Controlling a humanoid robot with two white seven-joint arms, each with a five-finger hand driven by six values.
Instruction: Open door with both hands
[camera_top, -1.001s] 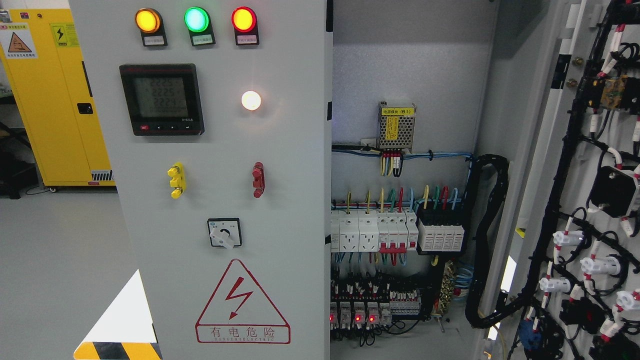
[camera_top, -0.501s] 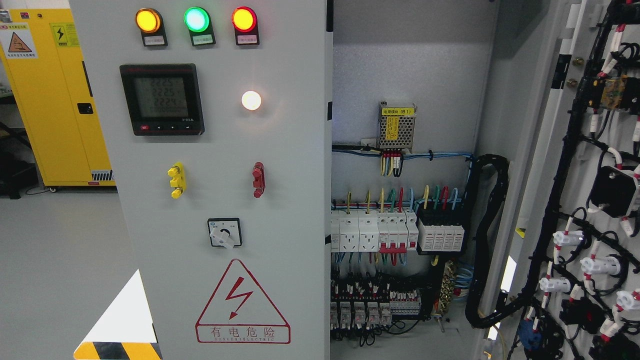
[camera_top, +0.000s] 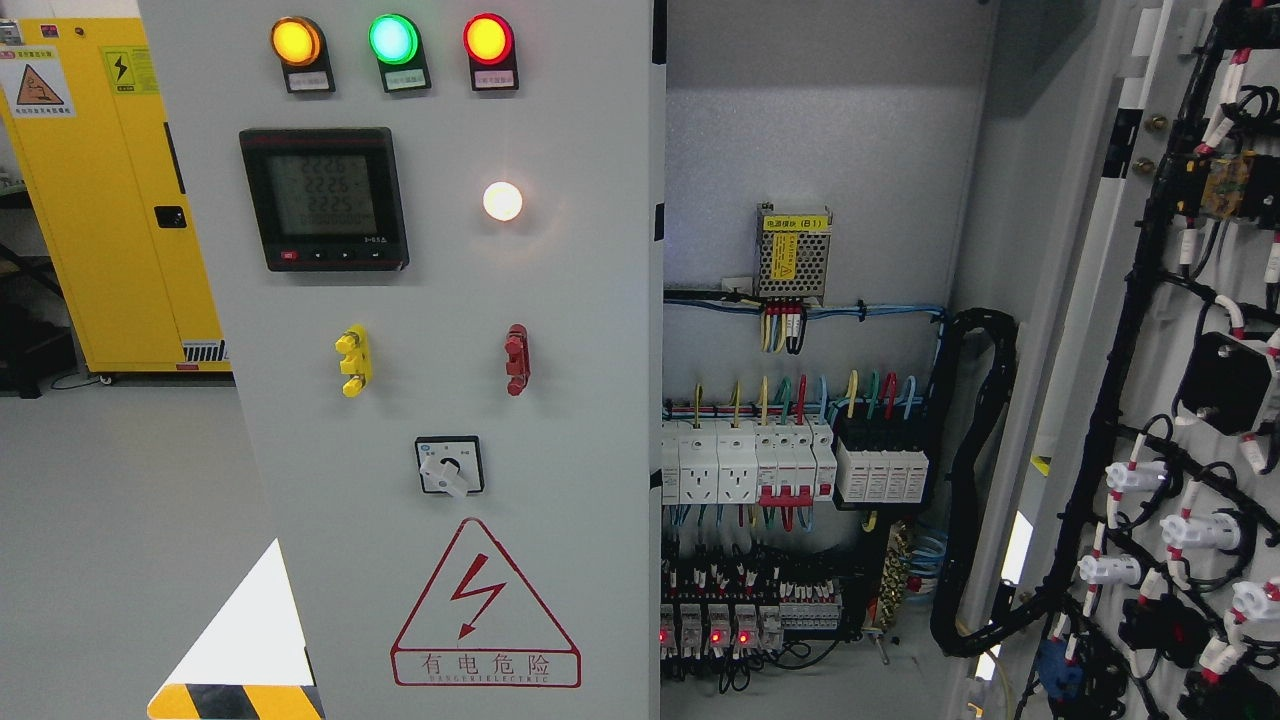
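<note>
Grey left door (camera_top: 560, 300) shut; right door (camera_top: 1180, 330) swung wide, wiring bay (camera_top: 800, 420) exposed. Robot hand state: cannot tell.

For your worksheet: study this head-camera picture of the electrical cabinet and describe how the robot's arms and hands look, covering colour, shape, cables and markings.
Nothing can be described: neither arm nor hand shows in this picture. The view holds the grey left cabinet door with its indicator lamps and digital meter, the open cabinet interior with wiring and breakers, and the opened right door carrying black cable looms.
</note>
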